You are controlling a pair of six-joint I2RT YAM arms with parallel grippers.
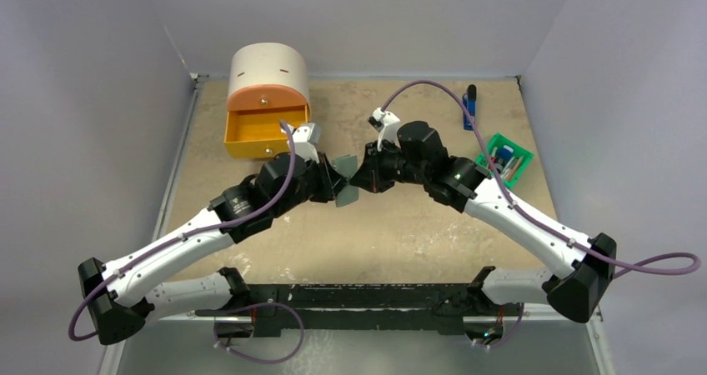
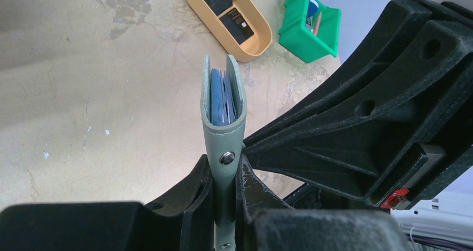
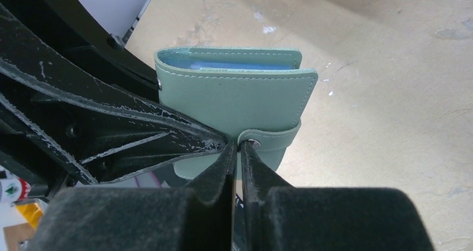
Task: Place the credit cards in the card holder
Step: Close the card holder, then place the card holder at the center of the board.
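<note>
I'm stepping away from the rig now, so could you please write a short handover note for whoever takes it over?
Left hand: shut on the wallet, holding it off the table.
Right hand: shut on the wallet's snap tab.
Cards: two black ones lie in the tan tray.
Done: wallet picked up; it looks closed.
Left: open the wallet, slot the cards in.

Soft even light, faint diffuse shadows, top view slightly soft, wrist foregrounds out of focus.
</note>
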